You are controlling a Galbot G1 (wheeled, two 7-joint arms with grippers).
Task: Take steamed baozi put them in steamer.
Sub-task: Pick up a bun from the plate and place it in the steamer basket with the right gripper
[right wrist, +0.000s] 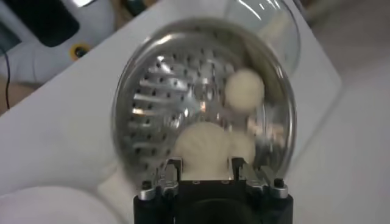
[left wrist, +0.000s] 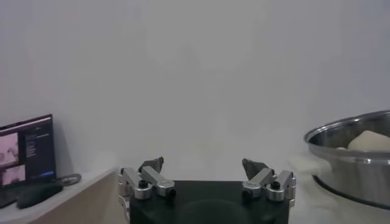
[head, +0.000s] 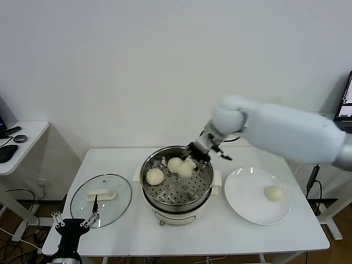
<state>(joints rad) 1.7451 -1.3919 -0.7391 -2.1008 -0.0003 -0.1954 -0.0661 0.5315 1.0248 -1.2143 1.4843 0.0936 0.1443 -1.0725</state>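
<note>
Reaching into the steamer (head: 177,190) over its far rim, the right gripper (head: 192,159) carries a round baozi (head: 186,168) above the perforated tray (head: 179,190). Two more buns (head: 154,176) sit on the tray, round with no long axis to point. A fourth baozi (head: 273,193) lies on the white plate (head: 245,201). The left gripper (head: 75,223), fingers spread wide, hangs parked near the glass lid (head: 101,199).
</note>
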